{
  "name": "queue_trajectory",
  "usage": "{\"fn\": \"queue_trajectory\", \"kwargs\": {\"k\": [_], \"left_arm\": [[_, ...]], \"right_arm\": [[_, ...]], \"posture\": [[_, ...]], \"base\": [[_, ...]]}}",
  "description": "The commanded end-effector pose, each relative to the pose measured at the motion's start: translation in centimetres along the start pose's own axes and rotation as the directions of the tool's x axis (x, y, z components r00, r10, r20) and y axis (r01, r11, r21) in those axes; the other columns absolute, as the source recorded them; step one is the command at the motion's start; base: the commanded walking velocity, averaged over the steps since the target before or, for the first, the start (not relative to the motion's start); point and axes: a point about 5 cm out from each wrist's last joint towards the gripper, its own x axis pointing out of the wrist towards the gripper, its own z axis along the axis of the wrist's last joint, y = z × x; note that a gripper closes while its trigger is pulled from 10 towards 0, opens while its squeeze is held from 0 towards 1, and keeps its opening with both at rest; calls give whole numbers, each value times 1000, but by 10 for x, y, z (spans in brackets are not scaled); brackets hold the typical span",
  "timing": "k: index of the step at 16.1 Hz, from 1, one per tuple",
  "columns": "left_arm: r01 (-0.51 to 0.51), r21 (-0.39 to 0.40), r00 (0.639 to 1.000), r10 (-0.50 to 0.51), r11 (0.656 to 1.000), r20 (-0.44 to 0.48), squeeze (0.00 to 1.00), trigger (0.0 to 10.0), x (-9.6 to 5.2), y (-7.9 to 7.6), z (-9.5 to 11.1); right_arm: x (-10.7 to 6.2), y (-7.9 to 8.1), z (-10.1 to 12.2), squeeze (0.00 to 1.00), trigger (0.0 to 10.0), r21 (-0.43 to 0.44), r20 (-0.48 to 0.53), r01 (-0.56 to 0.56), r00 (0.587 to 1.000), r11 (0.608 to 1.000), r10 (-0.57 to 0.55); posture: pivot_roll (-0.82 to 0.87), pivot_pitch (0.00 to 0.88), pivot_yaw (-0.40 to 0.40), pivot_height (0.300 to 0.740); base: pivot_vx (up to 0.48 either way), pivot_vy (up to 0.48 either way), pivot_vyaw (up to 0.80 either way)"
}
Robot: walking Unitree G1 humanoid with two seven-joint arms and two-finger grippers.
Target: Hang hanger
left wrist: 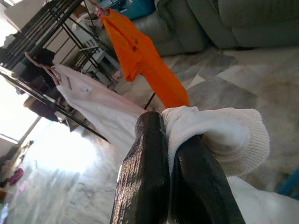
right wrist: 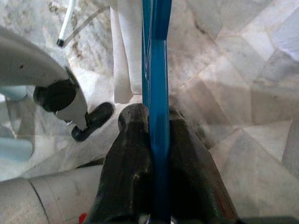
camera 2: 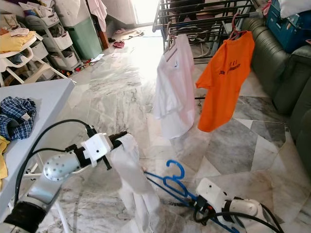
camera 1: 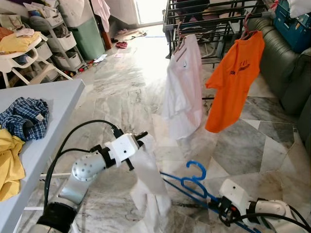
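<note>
Holding both pieces but with neither joined nor hung, the robot stands well short of the finish. The left gripper [camera 1: 142, 135] has its two black fingers pressed together on a bunched fold of a white cotton garment [camera 1: 148, 182], which droops from that pinch toward the marble floor [camera 1: 121, 92]. The right gripper [right wrist: 156, 122], low near the floor, is clamped on the thin bar of a blue plastic hanger [camera 1: 194, 178], whose hook curls up between the two arms. The garment hangs just beside the hanger, and whether any of it is threaded on I cannot tell. Well ahead stands the dark metal drying rack [camera 1: 214, 22], already carrying a white shirt [camera 1: 183, 87] and an orange T-shirt [camera 1: 235, 80] on hangers. Left to do, by my reading: get the garment onto the hanger, carry it forward, and hook it over a rack bar. A grey table [camera 1: 51, 109] at the robot's left holds a blue checked shirt [camera 1: 24, 116] near its far edge.
</note>
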Motion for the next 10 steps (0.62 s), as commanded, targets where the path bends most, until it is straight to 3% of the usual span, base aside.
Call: {"fn": "queue_trajectory", "kwargs": {"k": [1, 4, 7, 10], "left_arm": [[11, 65, 1000, -9, 998, -29, 0, 10000, -9, 11, -3], [3, 85, 998, 2, 996, -58, 0, 10000, -14, 14, -10], [6, 104, 998, 0, 995, -60, 0, 10000, -12, 13, -11], [34, 116, 999, -30, 993, -35, 0, 10000, -5, 1, -10]], "right_arm": [[1, 0, -3, 0, 10000, -37, -34, -3, 999, 999, 2], [-8, -2, -15, 0, 10000, -58, -97, -11, 995, 998, 6], [-14, 4, -10, 0, 10000, -42, -65, -85, 994, 995, 82], [-16, 6, 1, 0, 10000, -53, -34, -137, 990, 989, 135]], "posture": [[-130, 11, 163, 740], [-130, 14, 164, 740], [-137, 18, 166, 740], [-143, 18, 167, 740]], "base": [[0, 0, 0], [0, 0, 0], [0, 0, 0], [0, 0, 0]]}}
